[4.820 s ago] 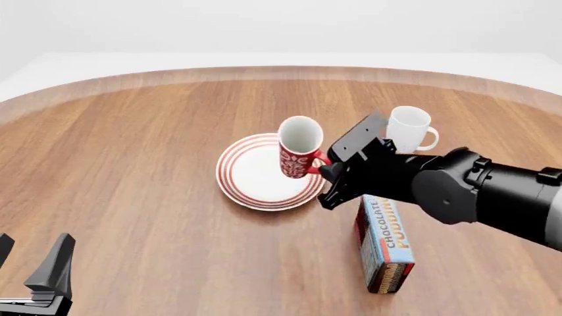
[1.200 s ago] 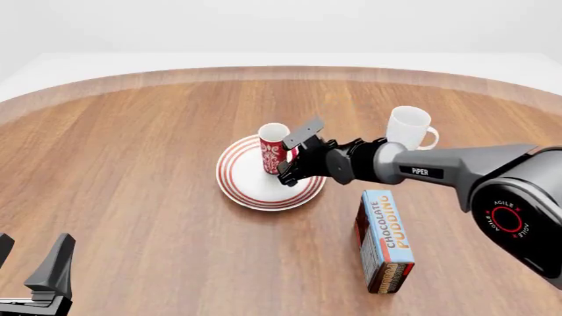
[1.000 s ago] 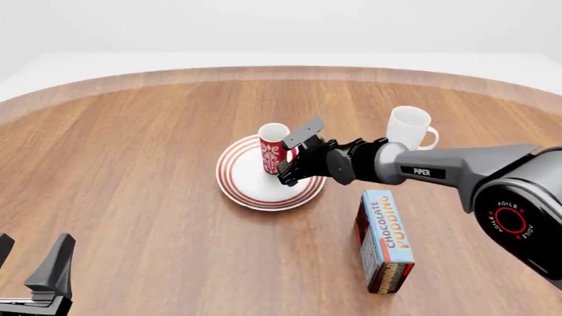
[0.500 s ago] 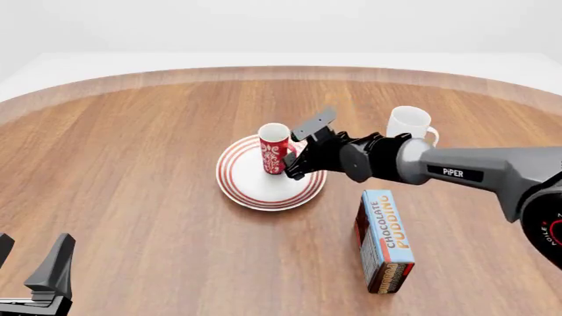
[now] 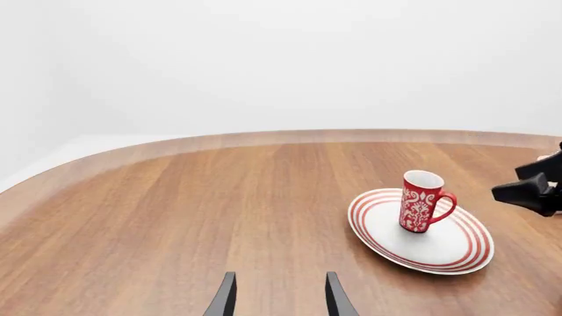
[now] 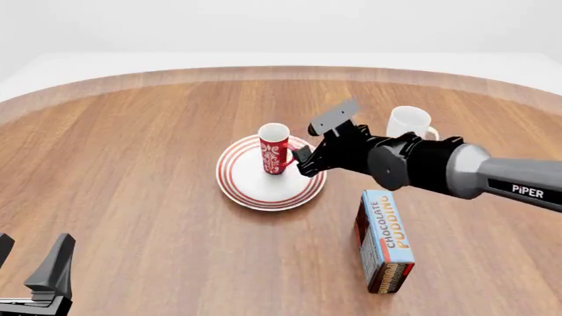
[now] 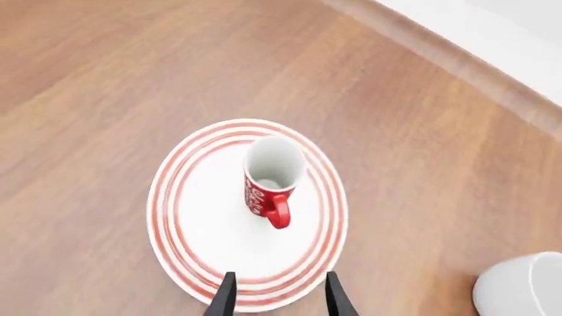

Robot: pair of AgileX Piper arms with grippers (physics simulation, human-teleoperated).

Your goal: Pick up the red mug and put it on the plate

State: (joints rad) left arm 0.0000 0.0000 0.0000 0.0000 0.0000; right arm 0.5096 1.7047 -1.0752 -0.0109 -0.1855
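Mug (image 6: pixel 275 150) standing upright on the plate (image 6: pixel 249 189), right gripper (image 6: pixel 305 159) hanging just beside it.

Its fingers are spread apart and gripping nothing, tips hovering over the plate's rim near the mug's handle. The left gripper (image 6: pixel 33 271) is sitting low at the near corner, partly cut off, fingers parted and empty. The arm is covering part of the white mug (image 6: pixel 407 123); the pudding box (image 6: pixel 385 240) is lying near.
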